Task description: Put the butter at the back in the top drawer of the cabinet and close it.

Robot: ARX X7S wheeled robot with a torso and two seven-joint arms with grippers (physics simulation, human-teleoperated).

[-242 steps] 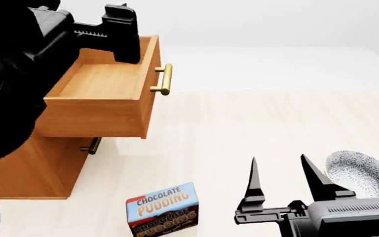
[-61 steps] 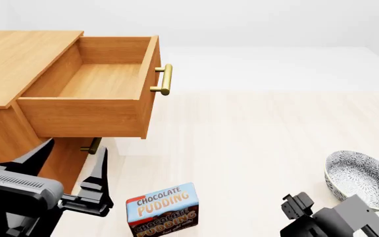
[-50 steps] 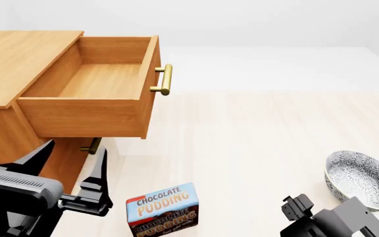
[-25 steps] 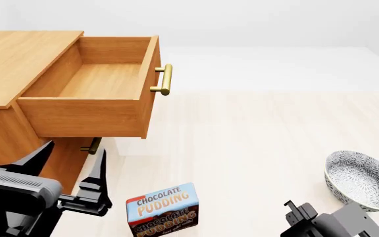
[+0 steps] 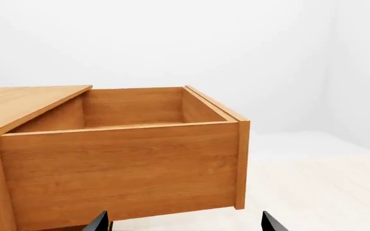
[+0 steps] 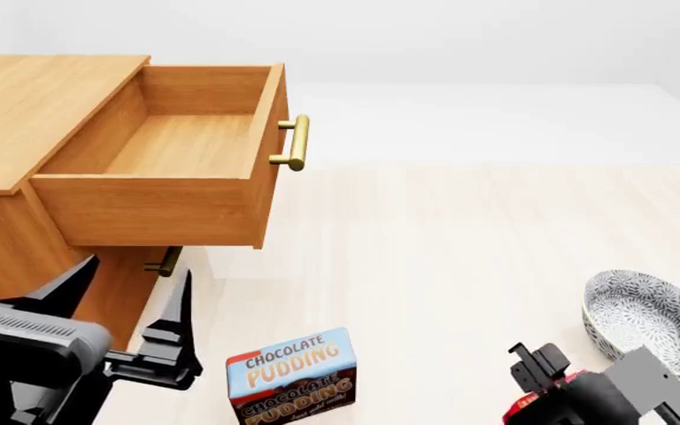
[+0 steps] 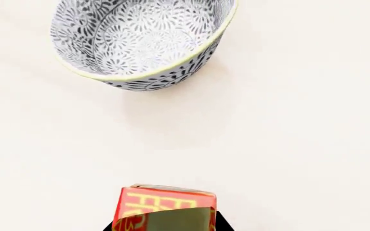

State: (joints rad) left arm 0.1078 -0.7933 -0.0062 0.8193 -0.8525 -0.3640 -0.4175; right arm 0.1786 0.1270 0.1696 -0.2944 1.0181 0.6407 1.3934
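The butter (image 7: pixel 165 209) had just come up into the head view, clamped in the right tool (image 6: pixel 527 403) near the bowl (image 7: pixel 140 41); the left tool (image 6: pixel 127 305) hung spread apart; the drawer (image 6: pixel 181 146) stood open, ready.

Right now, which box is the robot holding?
The small red butter, in the right gripper. The bigger blue pudding box sits free on the floor.
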